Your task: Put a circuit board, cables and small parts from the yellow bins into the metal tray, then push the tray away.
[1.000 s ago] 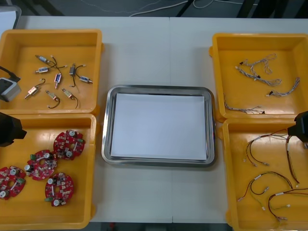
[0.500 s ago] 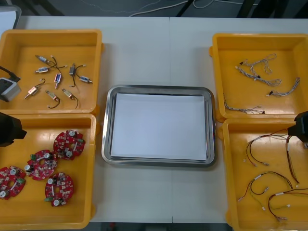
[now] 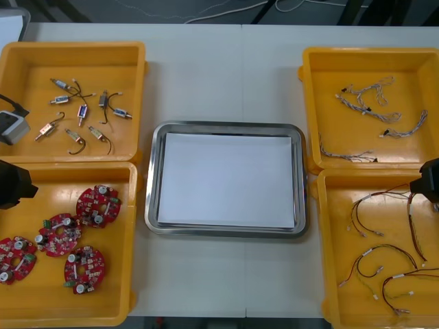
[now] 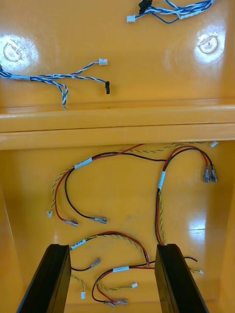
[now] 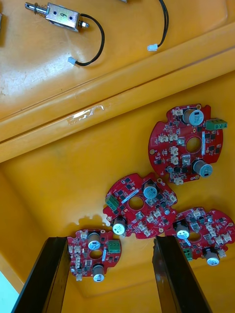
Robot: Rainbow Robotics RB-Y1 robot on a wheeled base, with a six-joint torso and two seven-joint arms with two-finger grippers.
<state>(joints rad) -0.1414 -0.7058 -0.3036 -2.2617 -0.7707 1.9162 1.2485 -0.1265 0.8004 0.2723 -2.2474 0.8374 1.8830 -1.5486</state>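
Note:
The metal tray point(image 3: 152, 179), white inside, lies at the table's middle with nothing in it. Several round red circuit boards point(image 3: 98, 205) lie in the near left yellow bin point(image 3: 130, 274). My left gripper point(image 5: 110, 240) hangs open above them, one board point(image 5: 95, 252) between its fingers and another point(image 5: 139, 205) just beyond. Small metal parts point(image 3: 82, 113) lie in the far left bin. My right gripper point(image 4: 112, 248) is open over the near right bin point(image 3: 326, 274), above red and yellow cables point(image 4: 117, 239). Twisted blue and white cables point(image 3: 367, 103) lie in the far right bin.
Bare table strips separate the tray from the bins on both sides. The left arm point(image 3: 10, 184) sits at the left edge and the right arm point(image 3: 430, 179) at the right edge. Bin walls point(image 4: 117, 129) run across beyond each gripper's fingers.

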